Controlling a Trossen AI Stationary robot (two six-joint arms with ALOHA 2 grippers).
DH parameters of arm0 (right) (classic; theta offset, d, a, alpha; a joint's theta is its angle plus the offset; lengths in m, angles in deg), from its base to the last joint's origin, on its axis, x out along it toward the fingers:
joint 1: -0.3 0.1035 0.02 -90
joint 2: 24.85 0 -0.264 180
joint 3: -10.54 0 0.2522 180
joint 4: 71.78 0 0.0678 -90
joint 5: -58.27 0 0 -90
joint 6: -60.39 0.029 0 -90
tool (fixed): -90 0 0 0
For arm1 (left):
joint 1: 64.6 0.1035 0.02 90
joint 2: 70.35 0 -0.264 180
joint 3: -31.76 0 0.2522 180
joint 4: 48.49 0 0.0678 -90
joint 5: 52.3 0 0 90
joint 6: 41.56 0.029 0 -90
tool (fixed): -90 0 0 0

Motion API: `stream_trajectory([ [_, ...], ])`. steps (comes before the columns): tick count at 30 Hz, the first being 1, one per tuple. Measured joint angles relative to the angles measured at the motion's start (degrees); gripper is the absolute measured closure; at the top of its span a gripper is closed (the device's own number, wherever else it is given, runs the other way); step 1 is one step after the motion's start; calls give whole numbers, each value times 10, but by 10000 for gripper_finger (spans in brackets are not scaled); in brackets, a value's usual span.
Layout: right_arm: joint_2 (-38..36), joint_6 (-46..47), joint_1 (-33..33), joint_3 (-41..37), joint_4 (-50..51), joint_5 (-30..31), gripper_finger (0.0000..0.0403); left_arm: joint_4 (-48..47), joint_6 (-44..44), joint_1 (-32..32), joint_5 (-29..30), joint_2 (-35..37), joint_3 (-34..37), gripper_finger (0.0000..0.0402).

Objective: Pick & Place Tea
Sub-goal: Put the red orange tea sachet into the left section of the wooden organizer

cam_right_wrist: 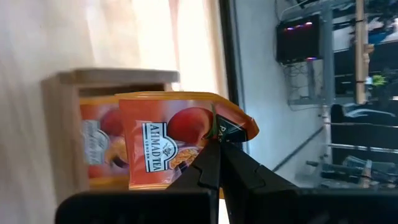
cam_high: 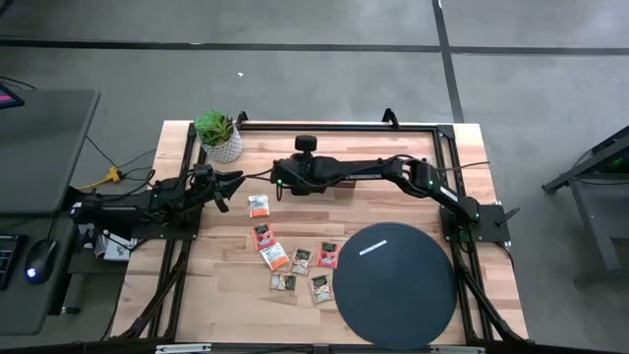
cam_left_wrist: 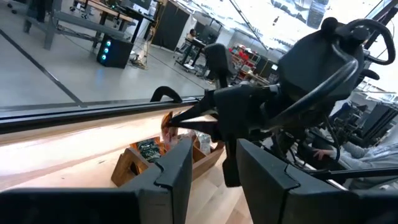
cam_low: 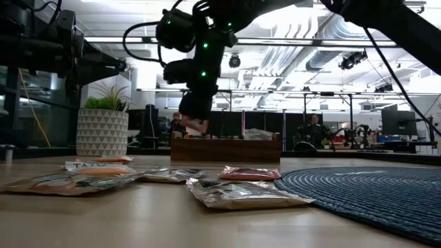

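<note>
While the right gripper (cam_right_wrist: 217,155) hangs above the wooden tray (cam_low: 226,149) at the far middle of the table (cam_high: 226,295), its 2 fingers are pinched together on the corner of an orange sachet (cam_right_wrist: 171,146). In the right wrist view that sachet shows a peach picture and white lettering, and it hangs just over a tray compartment in which another orange sachet (cam_right_wrist: 93,146) already stands. In the low view the held sachet is only a small pale scrap under the dark gripper, slightly above the tray's rim. The left wrist view shows the tray holding sachets, among them a dark green one (cam_left_wrist: 149,149).

The left gripper (cam_high: 231,183) waits off to the left, near the potted plant (cam_high: 220,135), lifted off the table; its fingers (cam_left_wrist: 177,171) stand partly apart with nothing between them.

The remaining sachets lie flat on the wood, left of the black disc (cam_high: 398,285). An orange one (cam_high: 258,206) lies alone, farthest back. Nearer, another orange one (cam_high: 263,237) and a third (cam_high: 275,258) sit close together. To their right are a dark green sachet (cam_high: 302,262) and a red one (cam_high: 327,256), side by side, the red one just beside the disc's edge. Nearest the front lie 2 silvery sachets (cam_high: 284,282) and (cam_high: 321,288).
</note>
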Motion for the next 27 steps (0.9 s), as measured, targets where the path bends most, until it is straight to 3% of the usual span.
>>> stream_trajectory([
  [15, 7, -1, -5, 1, 0, -58, 403, 0, 0, 0, 0, 0, 0, 278],
  [27, 19, 0, -12, 1, 0, -63, 403, 0, 0, 0, 0, 0, 0, 278],
])
